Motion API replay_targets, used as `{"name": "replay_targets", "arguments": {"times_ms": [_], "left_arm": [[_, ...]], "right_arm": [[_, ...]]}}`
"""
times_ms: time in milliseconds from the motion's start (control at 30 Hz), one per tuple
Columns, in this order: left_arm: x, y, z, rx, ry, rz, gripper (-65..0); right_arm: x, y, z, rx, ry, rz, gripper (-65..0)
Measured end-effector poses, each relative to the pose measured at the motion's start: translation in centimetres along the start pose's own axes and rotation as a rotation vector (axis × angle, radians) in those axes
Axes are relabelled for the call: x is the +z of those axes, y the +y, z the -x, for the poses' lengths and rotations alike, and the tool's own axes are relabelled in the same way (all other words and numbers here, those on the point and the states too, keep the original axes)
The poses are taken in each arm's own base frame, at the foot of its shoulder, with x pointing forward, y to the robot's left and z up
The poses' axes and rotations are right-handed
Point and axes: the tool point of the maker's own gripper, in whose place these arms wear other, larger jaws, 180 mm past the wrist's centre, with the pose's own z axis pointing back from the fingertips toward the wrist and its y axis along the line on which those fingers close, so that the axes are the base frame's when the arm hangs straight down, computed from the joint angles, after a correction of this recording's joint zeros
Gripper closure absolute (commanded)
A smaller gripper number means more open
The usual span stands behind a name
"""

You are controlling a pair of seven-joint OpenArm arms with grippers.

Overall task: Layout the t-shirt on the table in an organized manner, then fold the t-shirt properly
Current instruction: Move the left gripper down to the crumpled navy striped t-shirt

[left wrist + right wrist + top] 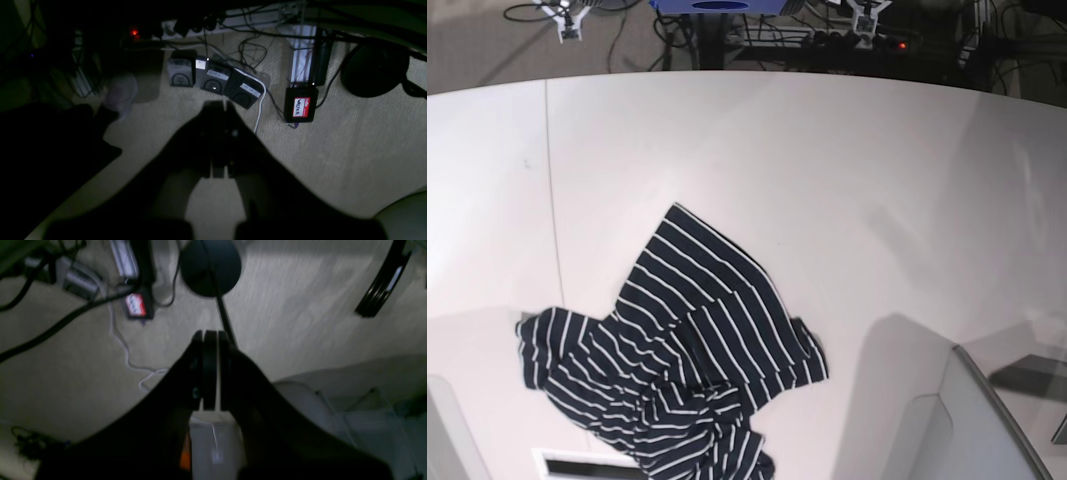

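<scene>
Right now your dark navy, white-striped fabric t-shirt [682, 370] lies crumpled near the front-left of the large, smooth white table [847, 180]. Both grippers hang off the table, over beige carpet, jaws closed and empty: the left gripper [220, 110], the right gripper [210, 340]. Start by bringing each arm up over the shirt, then pinch opposite hem corners and spread. Cables and labelled black boxes [213, 80] clutter the floor below.

Black box [300, 106] has a label reading "WALTER".
</scene>
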Motion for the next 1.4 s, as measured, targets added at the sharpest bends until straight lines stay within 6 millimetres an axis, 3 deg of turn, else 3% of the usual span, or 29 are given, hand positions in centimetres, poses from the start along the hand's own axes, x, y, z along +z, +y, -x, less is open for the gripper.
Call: {"name": "replay_targets", "arguments": {"times_ms": [67, 133, 267, 400, 467, 567, 700, 867, 967, 1067, 1133, 1200, 1333, 1400], "left_arm": [[0.9, 0.1, 0.5, -0.013, -0.019, 0.001, 0.0], [1.9, 0.6, 1.8, -0.028, -0.017, -0.003, 0.0], [4.1, 1.8, 4.2, -0.057, -0.003, -0.012, 0.0], [6.8, 2.1, 4.3, -0.088, -0.059, -0.007, 0.0], [8.5, 2.2, 3.8, -0.112, -0.100, 0.001, 0.0], [11.3, 2.1, 2.9, -0.142, -0.152, 0.016, 0.0], [14.8, 1.8, -1.6, -0.150, -0.290, 0.024, 0.0], [19.5, 3.3, -9.9, -0.155, -0.522, -0.036, 0.0], [21.1, 2.2, -14.0, -0.117, -0.609, -0.008, 0.0], [20.4, 1.2, -18.8, -0.015, -0.611, 0.055, 0.0], [19.8, 0.1, -22.2, 0.035, -0.603, 0.124, 0.0], [19.3, -1.3, -24.5, 0.064, -0.569, 0.190, 0.0], [20.3, -6.3, -29.2, 0.052, -0.579, 0.378, 0.0], [21.5, -7.4, -32.0, 0.035, -0.649, 0.411, 0.0]], "right_arm": [[1.2, -0.1, -0.6, -0.028, -0.036, -0.007, -0.2], [2.3, -2.0, -0.7, -0.091, -0.071, 0.033, -0.2], [3.7, -6.3, 1.9, -0.135, -0.006, 0.129, -0.2], [4.8, -6.4, 3.5, -0.146, 0.028, 0.128, -0.2], [5.9, -6.6, 3.2, -0.153, -0.002, 0.130, -0.2], [8.7, -9.2, 1.6, -0.142, -0.088, 0.195, -0.2], [13.0, -11.5, -2.4, -0.151, -0.237, 0.256, -0.6], [19.1, -13.4, -9.7, -0.147, -0.482, 0.325, -1.1], [22.0, -12.9, -14.5, -0.161, -0.637, 0.310, -8.9], [22.2, -10.4, -18.3, -0.195, -0.713, 0.179, -25.8], [22.0, -8.4, -19.6, -0.176, -0.695, 0.057, -35.9], [21.8, -7.0, -20.6, -0.138, -0.663, -0.034, -42.0], [23.2, -6.1, -23.8, -0.085, -0.727, -0.118, -43.1], [22.9, -5.8, -24.1, -0.075, -0.716, -0.130, -43.1]]}}
